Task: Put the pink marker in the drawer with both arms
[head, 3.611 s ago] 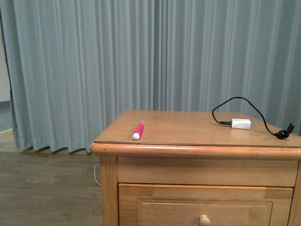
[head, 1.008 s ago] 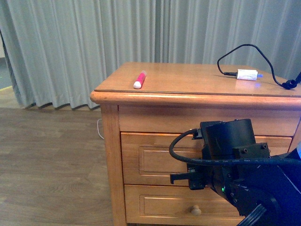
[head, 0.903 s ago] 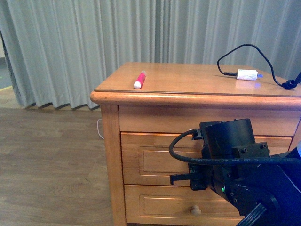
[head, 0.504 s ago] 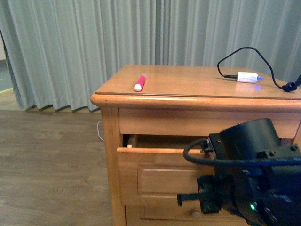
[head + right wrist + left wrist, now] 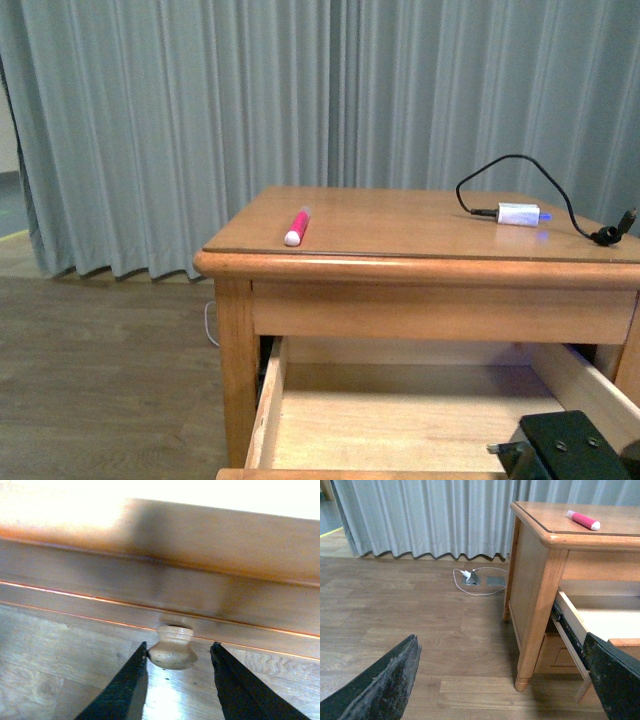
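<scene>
Drawer (image 5: 400, 415) now pulled open for pink marker (image 5: 296, 227); right gripper (image 5: 180, 646) loosely straddles knob (image 5: 172, 650), left gripper (image 5: 501, 639) wide, empty.

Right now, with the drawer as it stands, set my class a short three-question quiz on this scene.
1. True or false: the marker lies inside the drawer.
2. What sits between the fingers of the right tool? A. the knob B. a pen C. a plug
3. Fill in the colour: the white charger on the cabinet top has a ___ cable.

Key: 1. False, it lies on the cabinet top and the drawer is open and bare. 2. A. 3. black.
</scene>
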Tool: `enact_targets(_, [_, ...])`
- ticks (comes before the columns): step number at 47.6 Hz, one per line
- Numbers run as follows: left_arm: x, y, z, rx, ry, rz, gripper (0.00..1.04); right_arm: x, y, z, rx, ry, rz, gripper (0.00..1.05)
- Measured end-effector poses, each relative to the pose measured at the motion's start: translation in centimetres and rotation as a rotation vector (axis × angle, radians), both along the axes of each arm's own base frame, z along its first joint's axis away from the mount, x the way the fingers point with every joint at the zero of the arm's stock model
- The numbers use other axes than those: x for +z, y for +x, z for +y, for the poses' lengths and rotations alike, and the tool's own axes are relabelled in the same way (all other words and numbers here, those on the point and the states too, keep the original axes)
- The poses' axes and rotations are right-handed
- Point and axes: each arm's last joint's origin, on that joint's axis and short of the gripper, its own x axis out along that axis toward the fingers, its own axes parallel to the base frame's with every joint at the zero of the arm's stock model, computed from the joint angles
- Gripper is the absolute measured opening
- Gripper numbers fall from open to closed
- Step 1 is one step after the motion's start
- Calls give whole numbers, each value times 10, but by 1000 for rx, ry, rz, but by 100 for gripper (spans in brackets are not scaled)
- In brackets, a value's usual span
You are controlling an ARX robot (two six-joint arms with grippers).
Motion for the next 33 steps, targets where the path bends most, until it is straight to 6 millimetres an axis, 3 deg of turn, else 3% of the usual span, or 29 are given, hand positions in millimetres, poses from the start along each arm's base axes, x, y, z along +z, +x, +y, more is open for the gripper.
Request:
enact_targets(11, [0,0,0,0,0,0,99,29,-21,-12,-21,61,-36,75])
enact_targets(17, [0,0,0,0,0,0,99,65,-42,-23,-5,119,-92,98])
enact_targets(29, [0,0,0,0,0,0,99,130,-84,-57,-4,171,-242,96])
enact_targets(33, [0,0,0,0,0,0,99,138,-92,-63,-3,168,-272,96])
